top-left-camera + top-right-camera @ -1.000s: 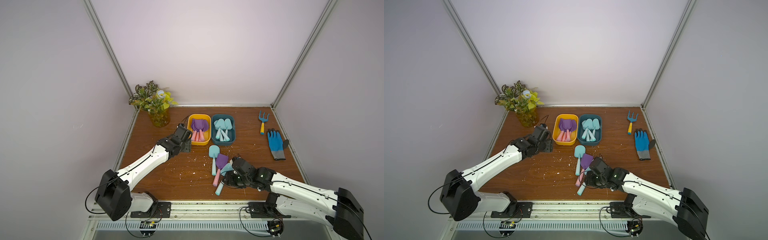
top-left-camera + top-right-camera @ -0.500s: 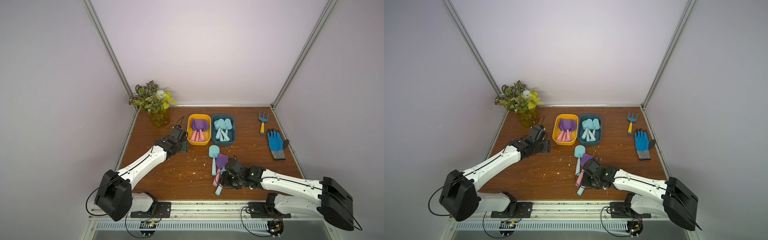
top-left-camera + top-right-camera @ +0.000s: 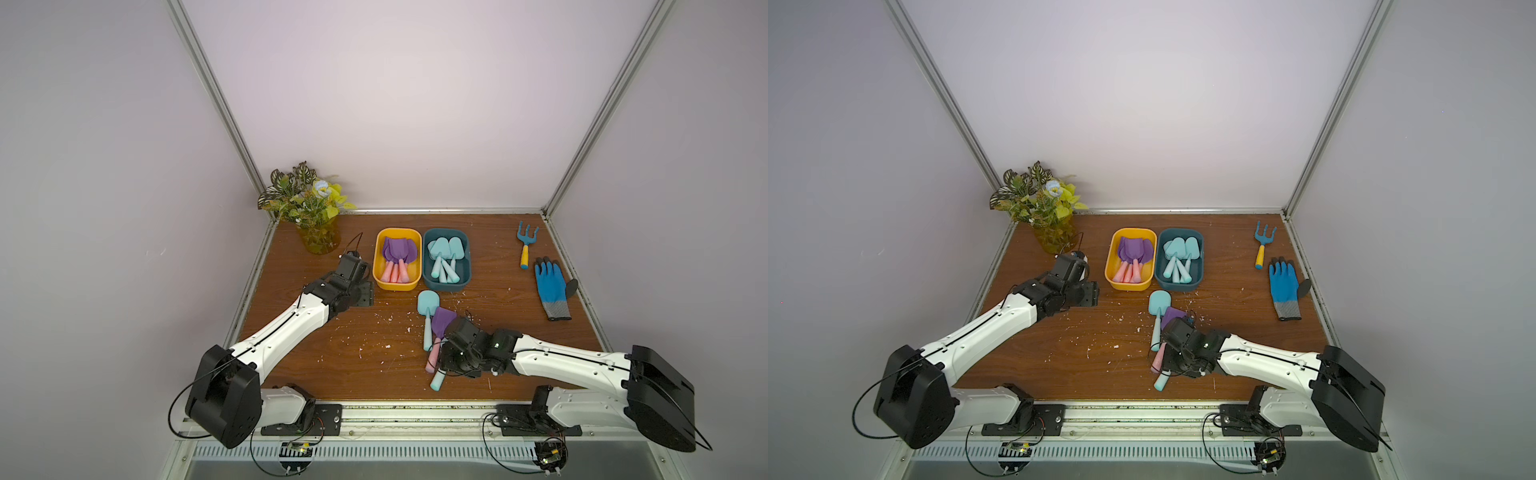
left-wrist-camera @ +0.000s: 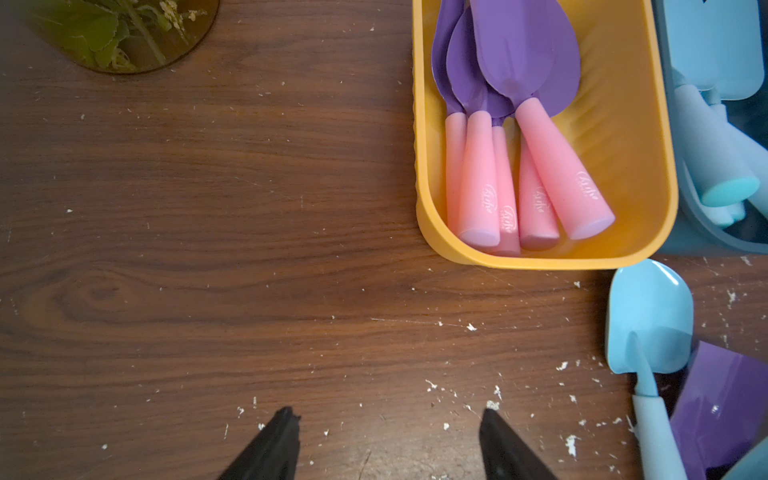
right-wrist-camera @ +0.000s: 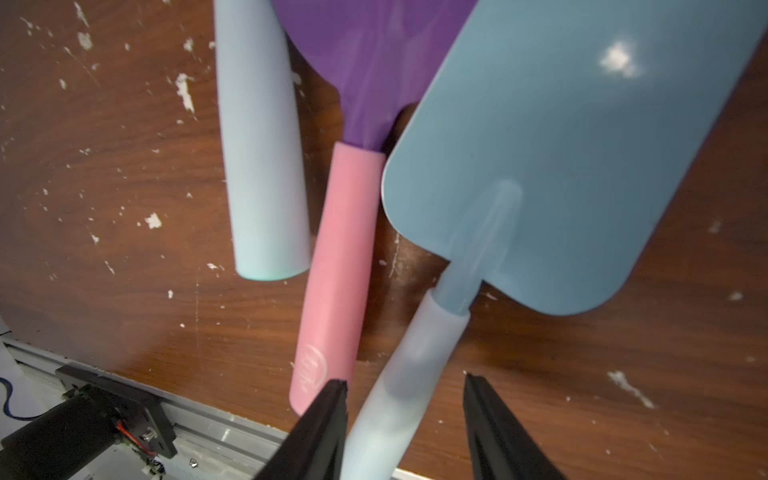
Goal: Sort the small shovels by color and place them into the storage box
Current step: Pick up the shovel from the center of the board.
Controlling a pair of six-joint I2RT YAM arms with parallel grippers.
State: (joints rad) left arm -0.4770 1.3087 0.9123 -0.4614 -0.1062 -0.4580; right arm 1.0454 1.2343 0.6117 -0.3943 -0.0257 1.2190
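The plant (image 3: 305, 208) in its amber glass vase stands in the far-left corner of the desk (image 3: 332, 353). The left gripper (image 4: 386, 415) hovers over bare wood just left of the yellow box (image 3: 376, 266), with its jaws set wide and nothing between them.

The yellow box sits toward the far edge and contains the purple shovels (image 4: 523, 50), with their pink handles pointing to the near edge. Each handle carries a small white script logo (image 4: 488, 199), but the lettering cannot be read. The teal box (image 3: 467, 266) stands directly beside the yellow box on its right and contains the light-blue shovels (image 3: 442, 253).

Three small shovels lie loose in front of the teal box:
- a round-bladed light-blue shovel (image 3: 428, 301);
- a loose purple shovel (image 5: 345, 257) just beside it;
- a square-bladed light-blue shovel (image 5: 561, 145), whose blade overlaps the purple blade.

The right gripper (image 5: 404, 379) is low over this group. Its jaws stand partly apart, one on each side of the square-bladed shovel's pale handle, and are not clamped on it.

A blue rake (image 3: 527, 241) with a yellow handle and a blue glove (image 3: 550, 286) lie along the right edge.
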